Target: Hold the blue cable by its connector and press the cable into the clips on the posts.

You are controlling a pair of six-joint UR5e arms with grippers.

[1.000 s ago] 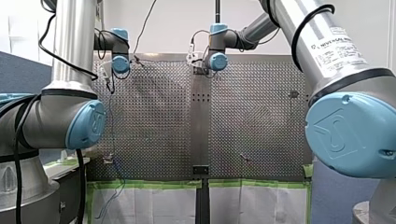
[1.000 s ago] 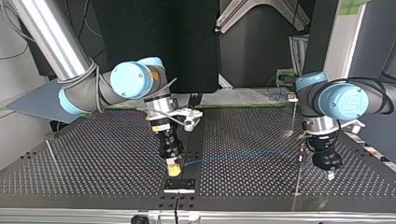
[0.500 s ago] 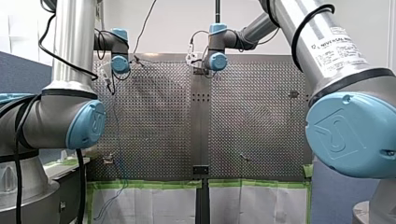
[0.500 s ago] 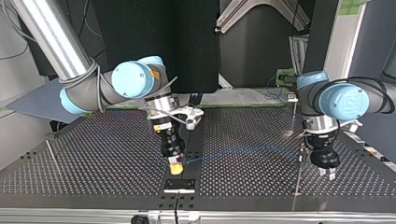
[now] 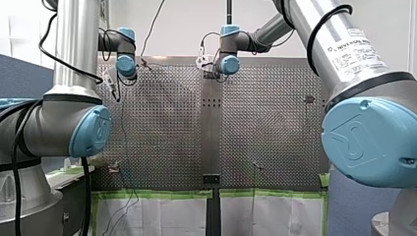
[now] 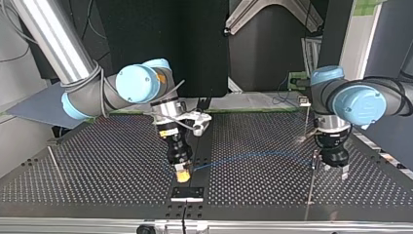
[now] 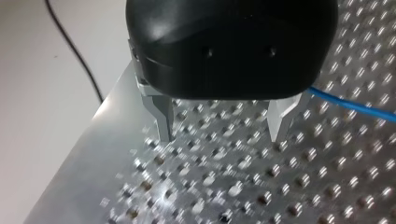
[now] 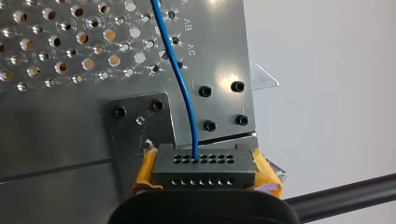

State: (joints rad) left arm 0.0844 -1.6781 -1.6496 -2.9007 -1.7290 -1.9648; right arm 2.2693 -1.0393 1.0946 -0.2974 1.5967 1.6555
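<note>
Yellow-padded grip on the connector, blue cable strung over the table.

Right gripper (image 6: pixel 182 175) clamped on the grey connector (image 8: pixel 204 167), yellow pads (image 8: pixel 145 170) against its two ends, just above a small bolted plate (image 8: pixel 140 135) near the top view's lower edge. Blue cable (image 8: pixel 180 79) out of the connector's face, then across the perforated table (image 7: pixel 233 186) toward a thin post (image 6: pixel 310 183) at the top view's right. Left gripper (image 7: pixel 222 133) beside that post, metal fingers (image 7: pixel 164 116) spread wide, nothing between them, tips close over the table, cable just behind one finger.
</note>
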